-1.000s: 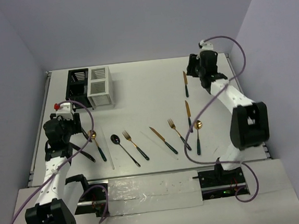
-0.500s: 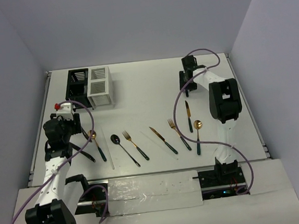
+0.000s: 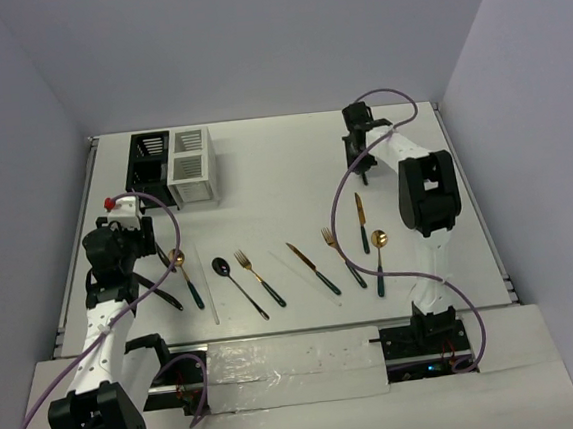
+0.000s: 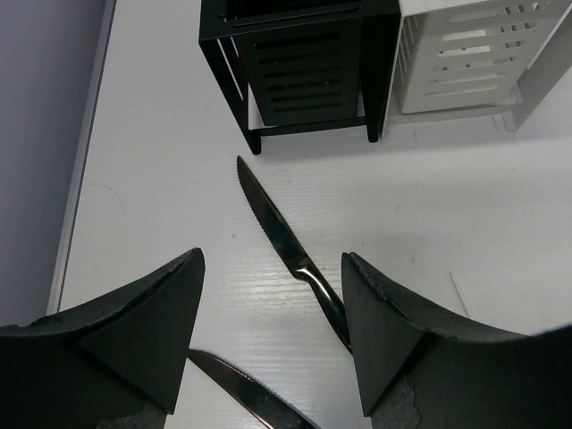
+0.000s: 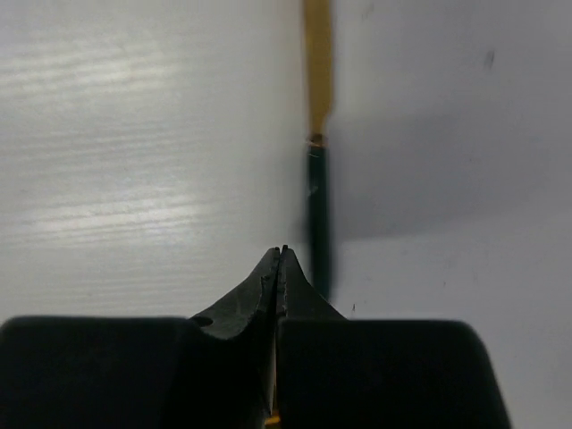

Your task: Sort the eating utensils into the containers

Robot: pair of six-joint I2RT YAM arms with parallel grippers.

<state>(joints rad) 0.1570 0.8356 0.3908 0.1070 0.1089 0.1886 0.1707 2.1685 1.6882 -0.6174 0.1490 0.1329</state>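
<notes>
Cutlery (image 3: 261, 280) in a row at 6 o'clock, caddies (image 3: 172, 170) at 10. Left gripper (image 4: 273, 268) — jaws apart over black knife (image 4: 284, 243). Right gripper (image 5: 280, 255) at 1 — jaws together, gold knife (image 5: 318, 197) just beside.

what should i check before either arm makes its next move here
1. Hold of the right gripper on the gold knife: not ok. The jaws are shut on each other and the knife lies beside them on the table.
2. Opening of the left gripper: ok, wide open.
3. Line-up of the black knife in that gap: ok, lying diagonally.
4. Clearance from the second black knife: not ok, it runs under the gripper's edge in the wrist view.
5. Stance of the black caddy and white caddy: ok, both upright.
6. Room inside the caddies: cannot tell.
</notes>
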